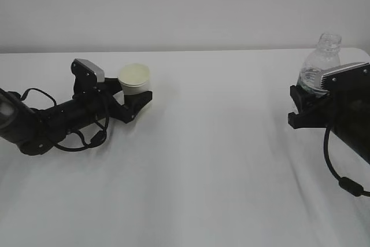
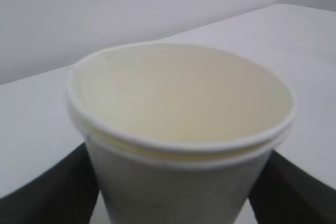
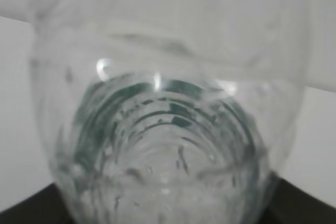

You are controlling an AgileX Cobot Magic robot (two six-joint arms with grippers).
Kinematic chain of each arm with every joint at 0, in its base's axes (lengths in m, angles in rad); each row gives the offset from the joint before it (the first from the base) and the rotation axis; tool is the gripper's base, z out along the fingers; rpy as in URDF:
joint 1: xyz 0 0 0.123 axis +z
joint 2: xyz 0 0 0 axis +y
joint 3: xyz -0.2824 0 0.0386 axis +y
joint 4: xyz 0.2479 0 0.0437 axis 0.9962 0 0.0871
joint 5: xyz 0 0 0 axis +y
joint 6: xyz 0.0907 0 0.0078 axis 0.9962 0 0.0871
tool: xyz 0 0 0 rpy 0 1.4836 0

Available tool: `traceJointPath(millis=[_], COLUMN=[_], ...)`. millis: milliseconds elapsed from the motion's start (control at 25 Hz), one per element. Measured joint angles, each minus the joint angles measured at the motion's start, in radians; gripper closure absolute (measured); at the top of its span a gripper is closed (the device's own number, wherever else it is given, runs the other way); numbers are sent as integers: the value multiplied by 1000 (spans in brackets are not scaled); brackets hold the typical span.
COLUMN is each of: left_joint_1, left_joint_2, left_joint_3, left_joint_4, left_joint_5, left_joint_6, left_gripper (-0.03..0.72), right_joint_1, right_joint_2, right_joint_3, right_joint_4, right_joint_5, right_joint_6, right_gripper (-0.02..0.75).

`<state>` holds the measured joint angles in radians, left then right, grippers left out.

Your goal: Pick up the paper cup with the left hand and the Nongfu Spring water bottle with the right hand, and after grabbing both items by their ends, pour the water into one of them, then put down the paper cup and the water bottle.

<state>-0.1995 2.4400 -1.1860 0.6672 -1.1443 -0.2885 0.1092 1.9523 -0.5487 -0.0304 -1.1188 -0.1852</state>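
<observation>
The white paper cup (image 1: 134,78) (image 2: 178,108) stands upright on the table at the left, and its pale inside looks empty. My left gripper (image 1: 137,93) (image 2: 173,200) lies low on the table with one black finger (image 2: 47,192) on each side of the cup, close to its walls; slivers of table show between them lower down. At the right edge the clear, capless Nongfu Spring water bottle (image 1: 321,65) (image 3: 168,129) stands upright in my right gripper (image 1: 306,99) (image 3: 168,213), which is shut on its lower body. Water (image 1: 312,79) fills its lower part. The label is mostly hidden.
A white table (image 1: 219,160) runs between the two arms and meets a pale wall behind. The left arm's looped black cables (image 1: 87,137) rest on the table. A black cable (image 1: 341,180) hangs from the right arm.
</observation>
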Motion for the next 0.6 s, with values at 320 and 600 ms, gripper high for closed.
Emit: traceJointPath(millis=[320,600], left_joint_1=[0,0], left_joint_2=[0,0], left_joint_3=[0,0], left_joint_4=[-4,-4], left_joint_5=[0,-2], left_joint_6=[0,0], left_gripper=[156,158], right_joint_1=[0,0], right_joint_2=[0,0], right_joint_3=[0,0], right_joint_4=[0,0], right_joint_5=[0,0], right_joint_6=[0,0], right_gripper=[310,310])
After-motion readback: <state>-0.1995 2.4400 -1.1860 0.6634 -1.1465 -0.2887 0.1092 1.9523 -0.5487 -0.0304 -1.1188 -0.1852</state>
